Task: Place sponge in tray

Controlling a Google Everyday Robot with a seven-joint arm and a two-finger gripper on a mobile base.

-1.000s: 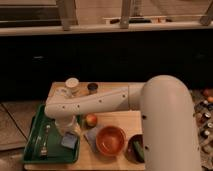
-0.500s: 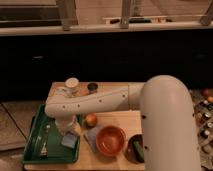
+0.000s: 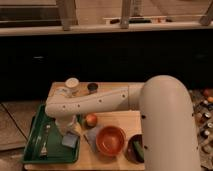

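The dark green tray [image 3: 39, 131] lies at the left of the wooden table. The small pale blue-grey sponge [image 3: 70, 140] is held in my gripper over the tray near its right rim. My gripper [image 3: 68, 129] hangs from the white arm and holds the sponge, over the tray's right part. The arm's end hides the top of the sponge.
A fork [image 3: 45, 140] lies in the tray's left part. An orange-red bowl [image 3: 110, 140], an orange fruit [image 3: 91, 120], a grey-blue cloth [image 3: 93, 134] and a dark bowl [image 3: 136, 148] sit on the table. A white cup [image 3: 72, 85] and a small dark cup [image 3: 92, 87] stand at the back.
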